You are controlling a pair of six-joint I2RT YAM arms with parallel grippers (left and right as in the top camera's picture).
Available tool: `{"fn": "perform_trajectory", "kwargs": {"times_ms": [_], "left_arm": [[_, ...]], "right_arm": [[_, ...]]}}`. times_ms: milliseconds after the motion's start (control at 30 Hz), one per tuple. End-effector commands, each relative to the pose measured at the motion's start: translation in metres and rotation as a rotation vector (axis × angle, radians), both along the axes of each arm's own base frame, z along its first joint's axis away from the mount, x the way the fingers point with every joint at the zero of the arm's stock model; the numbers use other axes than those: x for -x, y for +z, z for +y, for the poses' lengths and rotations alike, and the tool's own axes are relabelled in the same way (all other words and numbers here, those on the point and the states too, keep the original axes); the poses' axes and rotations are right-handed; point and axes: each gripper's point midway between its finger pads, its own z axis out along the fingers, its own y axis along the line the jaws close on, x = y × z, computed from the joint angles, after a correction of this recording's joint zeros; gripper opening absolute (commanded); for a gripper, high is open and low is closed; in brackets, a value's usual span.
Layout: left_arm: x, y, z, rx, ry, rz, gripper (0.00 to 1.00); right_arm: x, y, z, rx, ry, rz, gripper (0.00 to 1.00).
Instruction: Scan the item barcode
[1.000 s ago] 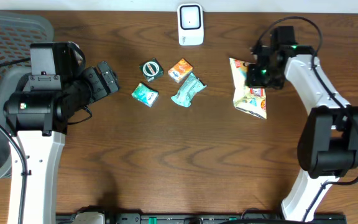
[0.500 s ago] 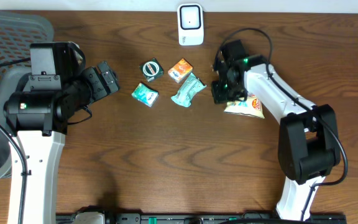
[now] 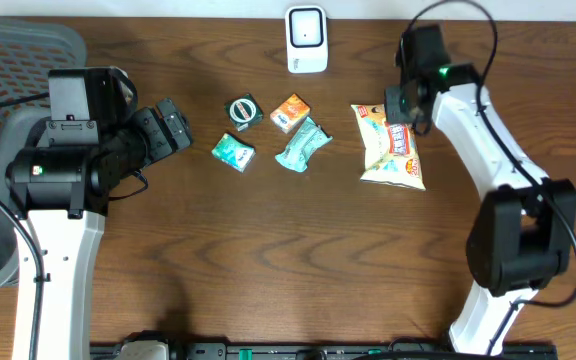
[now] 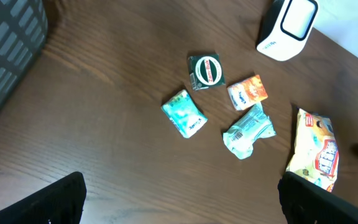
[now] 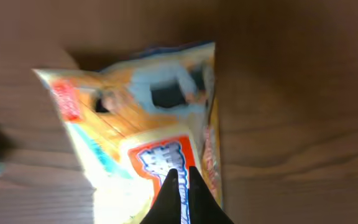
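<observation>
Wooden table (image 3: 268, 250), and the right gripper (image 5: 180, 186) is sitting shut over the snack bag (image 3: 388, 150).

Nearest us, that yellow bag is lying flat, just right of the smaller packets. The jaws are closing to a point over its printed face, and I cannot tell whether they are pinching any film. The left gripper (image 3: 173, 125) is hovering well off to the left, jaws spread wide, holding nothing. A teal packet (image 3: 233, 152) and a crumpled teal wrapper (image 3: 302, 146) are lying mid-table, with a dark green packet (image 3: 242, 110) and an orange packet (image 3: 290, 112) just behind them. The white scanner (image 3: 307, 40) is standing at the far edge.
</observation>
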Motion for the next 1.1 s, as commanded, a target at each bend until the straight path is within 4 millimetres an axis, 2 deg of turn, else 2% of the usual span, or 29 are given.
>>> {"fn": "perform_trajectory", "kwargs": {"times_ms": [0, 33, 133, 267, 333, 367, 400, 433, 500, 600, 667, 767, 867, 933, 967, 1033, 1067], "left_arm": [[-0.001, 0.001, 0.003, -0.009, 0.003, -0.003, 0.98], [-0.001, 0.001, 0.003, -0.009, 0.003, -0.003, 0.98], [-0.001, 0.001, 0.003, -0.009, 0.003, -0.003, 0.98], [-0.001, 0.001, 0.003, -0.009, 0.003, -0.003, 0.98], [-0.001, 0.001, 0.003, -0.009, 0.003, -0.003, 0.98], [-0.001, 0.001, 0.003, -0.009, 0.003, -0.003, 0.98], [-0.001, 0.001, 0.003, -0.009, 0.003, -0.003, 0.98], [-0.001, 0.001, 0.003, -0.009, 0.003, -0.003, 0.98], [-0.001, 0.001, 0.003, -0.009, 0.003, -0.003, 0.98], [-0.001, 0.001, 0.003, -0.009, 0.003, -0.003, 0.98], [-0.001, 0.001, 0.003, -0.009, 0.003, -0.003, 0.98], [-0.001, 0.001, 0.003, -0.009, 0.003, -0.003, 0.98], [-0.001, 0.001, 0.003, -0.009, 0.003, -0.003, 0.98], [-0.001, 0.001, 0.003, -0.009, 0.003, -0.003, 0.98], [-0.001, 0.001, 0.003, -0.009, 0.003, -0.003, 0.98], [-0.001, 0.001, 0.003, -0.009, 0.003, -0.002, 0.98], [-0.001, 0.001, 0.003, -0.009, 0.003, -0.003, 0.98]], "right_arm": [[0.018, -0.057, 0.003, -0.016, 0.020, 0.099, 0.01], [0.022, -0.066, 0.008, -0.044, 0.029, 0.117, 0.01], [0.022, -0.065, 0.017, -0.091, 0.043, 0.120, 0.01], [0.015, -0.025, 0.018, -0.093, 0.044, 0.103, 0.01], [0.014, 0.004, 0.018, -0.094, 0.045, 0.094, 0.01], [0.016, 0.025, 0.018, -0.093, 0.050, 0.093, 0.01], [0.019, 0.031, 0.018, -0.091, 0.050, 0.104, 0.01], [0.031, 0.034, 0.015, -0.080, 0.057, 0.152, 0.03], [0.047, 0.028, 0.012, -0.069, 0.053, 0.218, 0.04], [0.072, 0.007, 0.008, -0.052, 0.048, 0.322, 0.04], [0.094, -0.021, 0.004, -0.041, 0.040, 0.392, 0.07], [0.114, -0.052, 0.000, -0.039, 0.000, 0.440, 0.09], [0.124, -0.074, 0.002, -0.059, -0.023, 0.449, 0.01], [0.121, -0.073, 0.009, -0.102, -0.016, 0.441, 0.01], [0.114, -0.066, 0.015, -0.131, -0.010, 0.421, 0.01], [0.094, -0.047, 0.021, -0.155, -0.003, 0.369, 0.01], [0.080, -0.032, 0.023, -0.162, 0.000, 0.329, 0.03]]}}
